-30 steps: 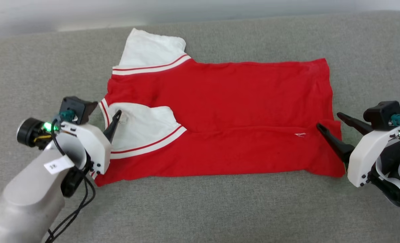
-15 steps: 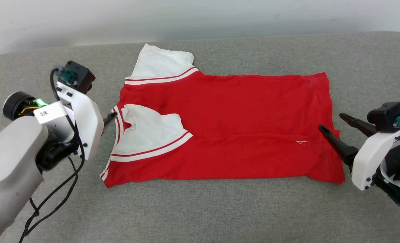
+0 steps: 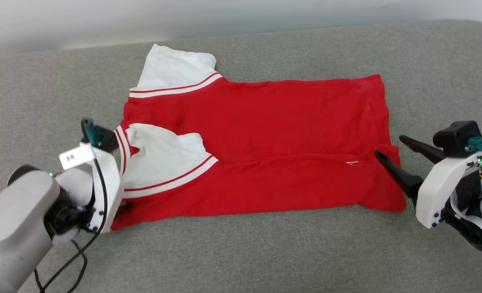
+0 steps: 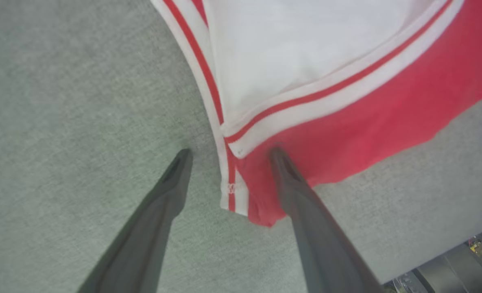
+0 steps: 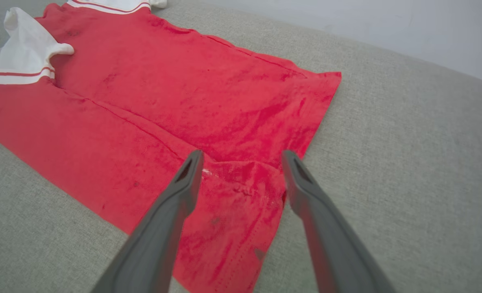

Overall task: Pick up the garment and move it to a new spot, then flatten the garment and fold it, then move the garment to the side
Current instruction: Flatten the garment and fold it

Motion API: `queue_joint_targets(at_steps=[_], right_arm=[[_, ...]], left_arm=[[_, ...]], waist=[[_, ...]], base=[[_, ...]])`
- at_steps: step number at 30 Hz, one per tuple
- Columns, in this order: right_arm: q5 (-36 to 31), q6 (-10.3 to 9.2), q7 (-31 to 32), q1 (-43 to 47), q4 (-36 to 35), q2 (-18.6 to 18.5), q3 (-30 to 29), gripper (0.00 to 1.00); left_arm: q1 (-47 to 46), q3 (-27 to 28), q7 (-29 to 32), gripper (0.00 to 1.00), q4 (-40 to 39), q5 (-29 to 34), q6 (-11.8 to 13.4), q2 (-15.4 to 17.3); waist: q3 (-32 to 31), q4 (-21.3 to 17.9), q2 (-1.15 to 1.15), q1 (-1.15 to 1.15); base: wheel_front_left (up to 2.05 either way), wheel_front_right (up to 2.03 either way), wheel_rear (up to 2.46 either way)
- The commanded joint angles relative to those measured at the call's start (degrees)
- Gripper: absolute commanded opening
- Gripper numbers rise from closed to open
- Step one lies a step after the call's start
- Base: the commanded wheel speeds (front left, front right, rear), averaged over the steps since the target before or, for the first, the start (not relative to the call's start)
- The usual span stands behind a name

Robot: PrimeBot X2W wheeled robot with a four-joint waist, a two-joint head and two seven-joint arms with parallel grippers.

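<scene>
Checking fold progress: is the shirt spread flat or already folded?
Partly folded: the shirt has its near side lapped over, sleeve on top; far sleeve sticks out.

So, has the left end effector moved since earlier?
Yes. Against the garment, the left end effector came from the collar toward the robot, to its near-left corner.

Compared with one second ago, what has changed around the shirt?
The left gripper moved from the white sleeve to the shirt's near left corner, open astride its edge. Nothing was gripped or released. The right gripper stayed open at the hem; the shirt lay still.
</scene>
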Motion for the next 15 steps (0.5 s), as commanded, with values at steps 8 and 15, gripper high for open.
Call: queue_joint_targets(at_steps=[8, 15], right_arm=[[0.52, -0.02, 0.22, -2.13, 0.61, 0.39, 0.07, 1.0], [-0.37, -0.02, 4.25, -6.21, -0.52, -2.59, 1.08, 1.0]], left_arm=[[4.86, -3.86, 1.55, 0.59, 5.49, -0.48, -1.71, -2.15], [2.81, -3.52, -0.57, 0.0, 5.12, 0.63, -3.25, -1.27]], waist=[[1.06, -1.04, 0.0, 0.0], [-0.83, -0.2, 0.0, 0.0]], base=[[0.0, 0.0, 0.0], [0.0, 0.0, 0.0]])
